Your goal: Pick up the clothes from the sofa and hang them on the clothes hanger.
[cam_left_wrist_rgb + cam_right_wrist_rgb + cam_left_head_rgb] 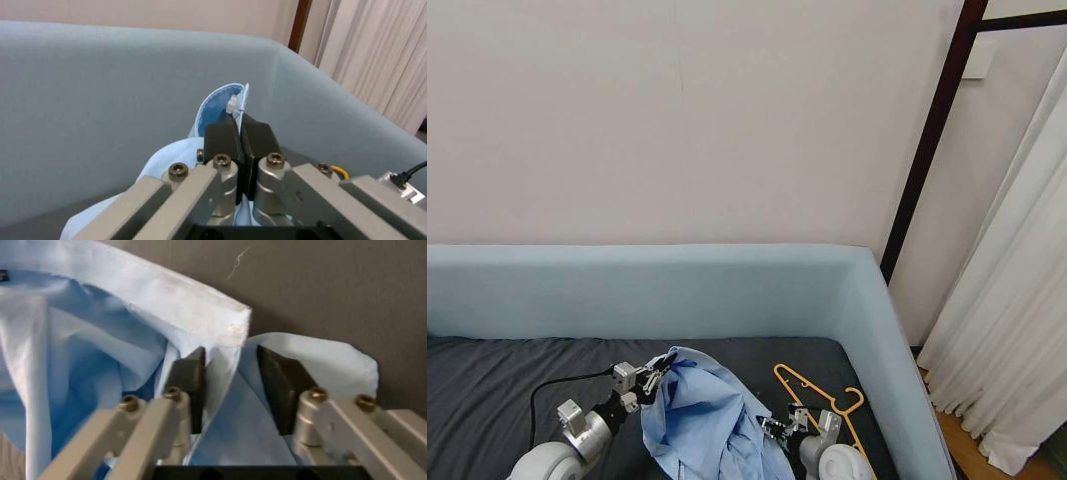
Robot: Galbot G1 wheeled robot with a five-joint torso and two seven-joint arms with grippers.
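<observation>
The blue shirt (697, 420) lies bunched on the sofa (487, 400) seat, toward its right end, with one edge drawn up off the cushion. The left hand (655, 381) is closed tight on that raised edge, a thin pinch at a hem with a button on it, very near the fabric's border. The right hand (775, 426) is at the shirt's other side, its fingers (190, 387) spread with a folded hem running between them, nothing clamped yet. The orange hanger (819, 392) lies flat on the seat just beside the right hand, near the sofa's right arm.

The likely trouble is in the grips. The left pinch sits so close to the border that the cloth could slide out once the shirt's weight comes on it. The right hand, closing where it is, may catch one layer only (or several bunched together) — then the shirt would hang twisted, its neck opening hard to find. Trailing cloth could also drag the hanger toward the seat's edge.
</observation>
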